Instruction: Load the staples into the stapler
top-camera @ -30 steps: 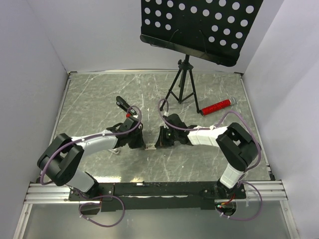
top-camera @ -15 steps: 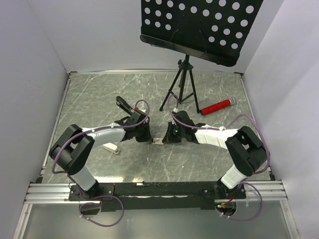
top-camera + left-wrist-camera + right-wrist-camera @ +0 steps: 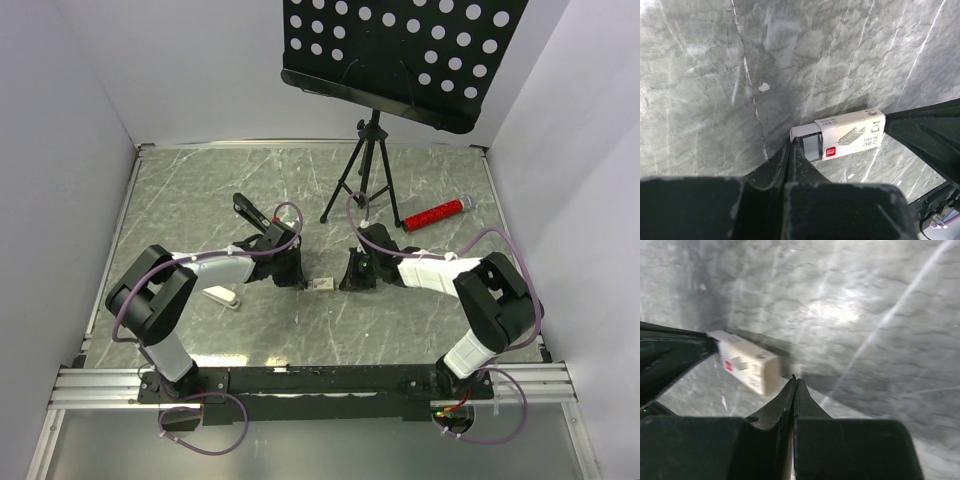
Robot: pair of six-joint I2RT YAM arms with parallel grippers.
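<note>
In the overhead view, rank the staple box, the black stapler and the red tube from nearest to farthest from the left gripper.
1. the staple box, just to the right of the left gripper
2. the black stapler, farther back and to the left
3. the red tube, far off to the right

Left arm point(image 3: 200, 272) and right arm point(image 3: 432, 274): white link shells, black joint housings. Purple cables point(image 3: 487, 233) run along both. Gripper fingers point(image 3: 774, 168) black, tapered.
</note>
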